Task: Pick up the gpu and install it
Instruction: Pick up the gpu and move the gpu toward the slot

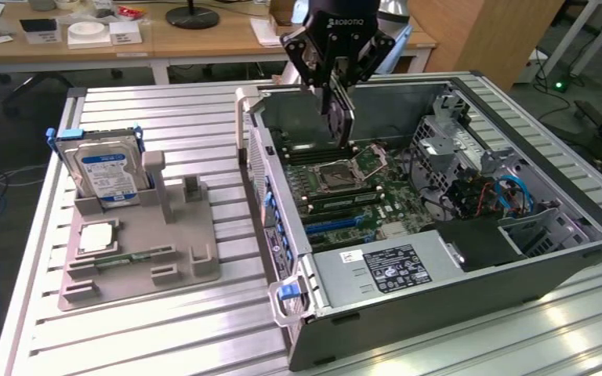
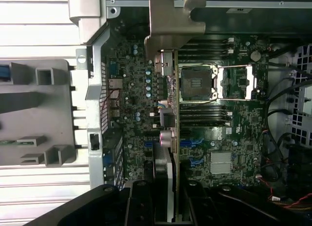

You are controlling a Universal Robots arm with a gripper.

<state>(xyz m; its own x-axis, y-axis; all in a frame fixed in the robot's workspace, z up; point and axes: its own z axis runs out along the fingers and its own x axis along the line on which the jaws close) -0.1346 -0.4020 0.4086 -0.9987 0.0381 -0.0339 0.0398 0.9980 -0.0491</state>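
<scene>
Upper middle of the exterior view: the black gripper hangs over the open computer case, and its fingers are clamped on the gpu. The card is upright, edge down, inside the case's open top, above the motherboard. In this view its lower edge lines up just above the CPU socket. From here I can't tell whether it touches anything below.

The wrist view looks straight down the card. The gpu shows as a thin edge running between the two black fingers. Its grey metal bracket is at the end farthest from the gripper. Below it lies the motherboard, with the open CPU socket just beside the card's line and a small silver heatsink near it.

Towards the exterior view's left, well apart from the case, a grey holder sits on the ribbed aluminium table. A silver hard drive with a blue label stands upright in it. A narrow green memory stick lies in a slot at the holder's near side.
</scene>
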